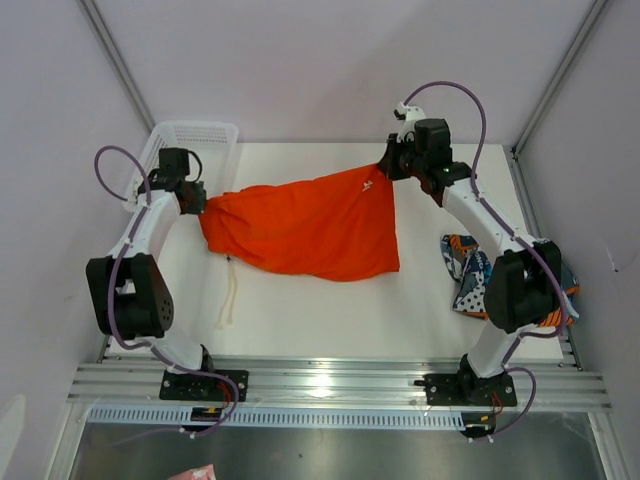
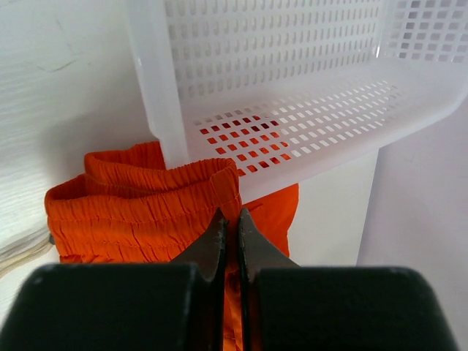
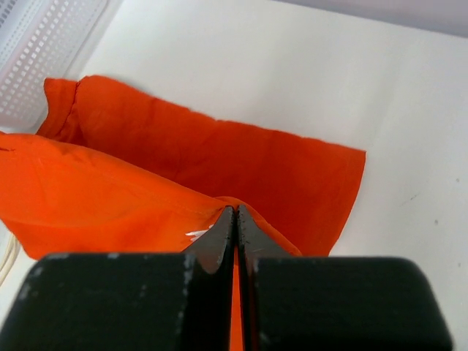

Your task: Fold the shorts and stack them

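The orange shorts (image 1: 305,228) hang stretched between both grippers over the white table. My left gripper (image 1: 200,205) is shut on the elastic waistband (image 2: 146,212) at the left, close under the basket. My right gripper (image 1: 385,165) is shut on a leg hem corner (image 3: 234,208) at the far right, with orange cloth pinched between its jaws. The lower layer of the orange shorts (image 3: 219,157) lies on the table beneath. A white drawstring (image 1: 230,295) dangles below the waistband. The printed blue, teal and orange shorts (image 1: 462,270) lie crumpled at the right, partly behind the right arm.
A white mesh basket (image 1: 185,145) stands at the far left corner, and its mesh spans the upper part of the left wrist view (image 2: 307,95). Metal frame posts rise at both back corners. The table's near edge meets an aluminium rail (image 1: 330,385).
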Action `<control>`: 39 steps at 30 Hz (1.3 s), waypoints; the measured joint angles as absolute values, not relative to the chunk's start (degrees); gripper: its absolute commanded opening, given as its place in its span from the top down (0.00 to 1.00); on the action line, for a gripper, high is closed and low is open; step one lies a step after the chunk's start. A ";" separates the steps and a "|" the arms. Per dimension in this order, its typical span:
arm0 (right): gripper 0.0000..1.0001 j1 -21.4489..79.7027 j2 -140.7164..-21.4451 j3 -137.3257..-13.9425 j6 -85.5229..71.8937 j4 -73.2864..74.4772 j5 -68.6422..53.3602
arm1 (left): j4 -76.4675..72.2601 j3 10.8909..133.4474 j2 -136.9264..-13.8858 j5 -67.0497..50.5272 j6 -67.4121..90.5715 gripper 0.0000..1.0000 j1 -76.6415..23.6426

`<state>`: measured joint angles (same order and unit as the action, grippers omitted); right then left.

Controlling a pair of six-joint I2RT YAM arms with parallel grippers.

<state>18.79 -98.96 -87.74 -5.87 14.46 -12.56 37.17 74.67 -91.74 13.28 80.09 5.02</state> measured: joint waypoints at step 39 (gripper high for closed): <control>0.71 13.58 -122.54 -102.15 -9.45 11.29 -8.14 | 30.20 85.17 -104.64 10.52 77.60 0.15 2.90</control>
